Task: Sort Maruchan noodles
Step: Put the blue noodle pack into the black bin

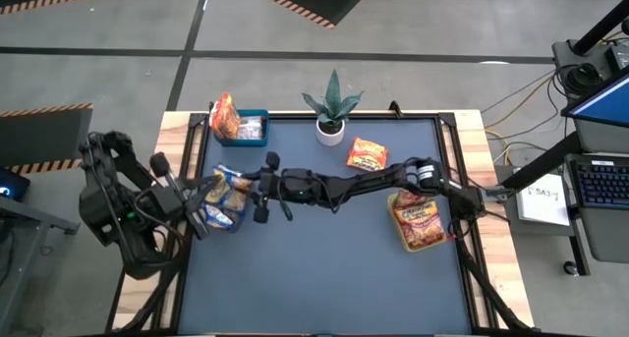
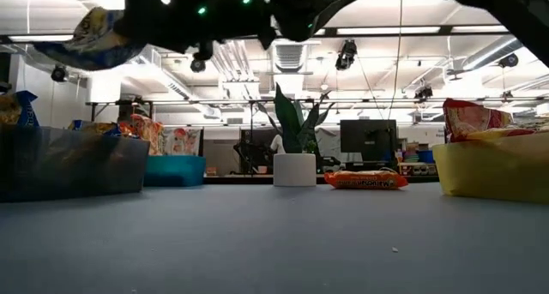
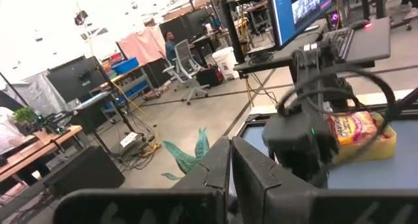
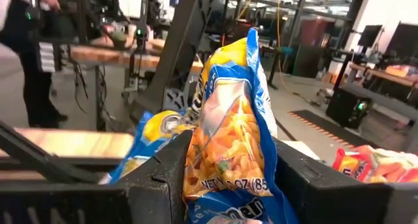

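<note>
My right gripper [image 1: 248,188] reaches across the table to its left side and is shut on a yellow-and-blue noodle packet [image 4: 225,119]. It holds the packet high above a dark bin [image 2: 73,165] that contains more yellow-and-blue packets [image 1: 224,214]. My left gripper [image 1: 194,204] waits at the table's left edge beside that bin, fingers shut [image 3: 230,165] and empty. One orange-red packet [image 1: 367,155] lies flat on the mat near the plant. More orange-red packets lie in the yellow-green bin [image 1: 405,241] at the right, and others stand in the blue bin [image 1: 257,116] at the far left. My right gripper pinches the yellow-and-blue packet between its two fingers, one on each face, across the packet's printed lower part [image 4: 222,175]. The rest of the packet sticks out past the fingertips. In the low view the packet [image 2: 90,39] hangs lifted clear, above the dark bin.
A small potted plant [image 1: 331,111] stands at the far middle of the mat. The right arm [image 1: 344,185] spans the middle of the table. The near half of the dark mat [image 1: 324,278] is bare. A person [image 4: 26,48] stands in the room beyond the table.
</note>
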You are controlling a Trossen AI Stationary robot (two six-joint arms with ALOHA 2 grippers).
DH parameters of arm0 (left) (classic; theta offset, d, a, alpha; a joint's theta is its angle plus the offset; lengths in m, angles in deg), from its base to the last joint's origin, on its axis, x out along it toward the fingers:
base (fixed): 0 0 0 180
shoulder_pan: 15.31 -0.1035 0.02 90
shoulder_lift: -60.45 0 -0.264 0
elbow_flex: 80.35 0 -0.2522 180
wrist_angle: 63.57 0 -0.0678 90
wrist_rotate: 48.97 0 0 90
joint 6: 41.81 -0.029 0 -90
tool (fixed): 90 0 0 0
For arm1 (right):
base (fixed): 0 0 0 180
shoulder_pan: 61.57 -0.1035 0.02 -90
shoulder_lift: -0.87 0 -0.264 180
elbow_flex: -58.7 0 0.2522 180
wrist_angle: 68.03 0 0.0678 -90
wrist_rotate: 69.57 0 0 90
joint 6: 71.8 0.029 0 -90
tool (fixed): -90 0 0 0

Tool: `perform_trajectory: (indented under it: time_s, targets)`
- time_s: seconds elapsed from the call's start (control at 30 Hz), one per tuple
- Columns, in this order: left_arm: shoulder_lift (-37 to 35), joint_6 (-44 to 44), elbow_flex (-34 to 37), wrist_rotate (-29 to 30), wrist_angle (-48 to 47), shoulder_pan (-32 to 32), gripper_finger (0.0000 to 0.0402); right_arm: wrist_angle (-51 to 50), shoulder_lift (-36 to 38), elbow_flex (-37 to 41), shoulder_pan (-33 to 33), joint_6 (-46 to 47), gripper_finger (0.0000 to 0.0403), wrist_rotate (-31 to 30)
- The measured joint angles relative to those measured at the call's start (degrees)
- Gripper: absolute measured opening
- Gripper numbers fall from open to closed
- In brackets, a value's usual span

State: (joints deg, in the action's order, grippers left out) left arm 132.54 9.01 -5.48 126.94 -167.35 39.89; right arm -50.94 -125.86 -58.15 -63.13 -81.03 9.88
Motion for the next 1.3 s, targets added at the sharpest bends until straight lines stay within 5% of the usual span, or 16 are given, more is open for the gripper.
perform_trajectory:
  time_s: [0.57, 1.3]
  targets:
    - [-0.1, -2.6, 0.0, 0.5, 0.0, 0.0, 0.0, -16.0, -14.0, -18.9, 0.4, -8.8, 0.0144, -3.1]
    - [0.0, -2.4, 0.0, 2.1, 0.0, 0.0, 0.0, -12.9, -14.9, -18.8, 0.5, -5.3, 0.0156, -0.5]
